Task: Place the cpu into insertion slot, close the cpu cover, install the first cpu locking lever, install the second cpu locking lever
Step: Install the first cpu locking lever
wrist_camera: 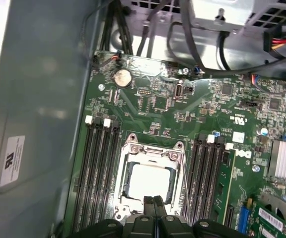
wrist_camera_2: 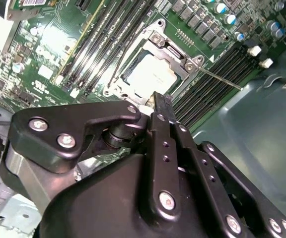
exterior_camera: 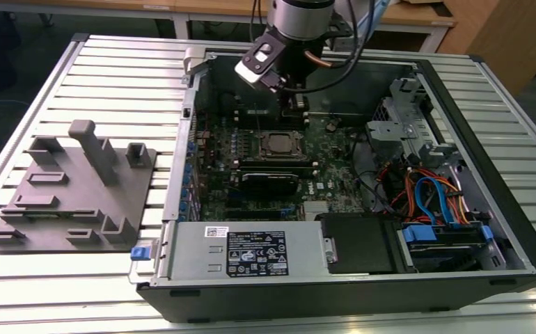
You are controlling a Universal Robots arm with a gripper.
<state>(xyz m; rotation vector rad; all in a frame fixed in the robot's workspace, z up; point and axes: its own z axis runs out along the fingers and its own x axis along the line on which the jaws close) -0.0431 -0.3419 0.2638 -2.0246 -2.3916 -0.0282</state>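
Note:
The cpu (wrist_camera: pixel 150 182), a pale square chip, lies in the insertion slot (exterior_camera: pixel 260 136) on the green board. The silvery cpu cover (wrist_camera: pixel 153 148) lies flat around the cpu (wrist_camera_2: pixel 150 75) as a frame. A thin metal locking lever (wrist_camera_2: pixel 221 79) sticks out from one socket corner over the memory slots. A second wire lever (wrist_camera_2: pixel 117 63) runs along the opposite side of the socket. My gripper (wrist_camera: pixel 154 202) hangs just above the socket's edge, its black fingers pressed together with nothing between them. In the exterior view the gripper (exterior_camera: pixel 292 104) is over the far side of the cpu (exterior_camera: pixel 276 144).
The open computer case (exterior_camera: pixel 491 139) lies on a slatted table. Long black memory slots (wrist_camera: pixel 96 168) flank the socket. A power supply (exterior_camera: pixel 240 250) and coloured cables (exterior_camera: pixel 426 195) fill the near side. A grey fixture plate (exterior_camera: pixel 73 188) sits at the exterior view's left.

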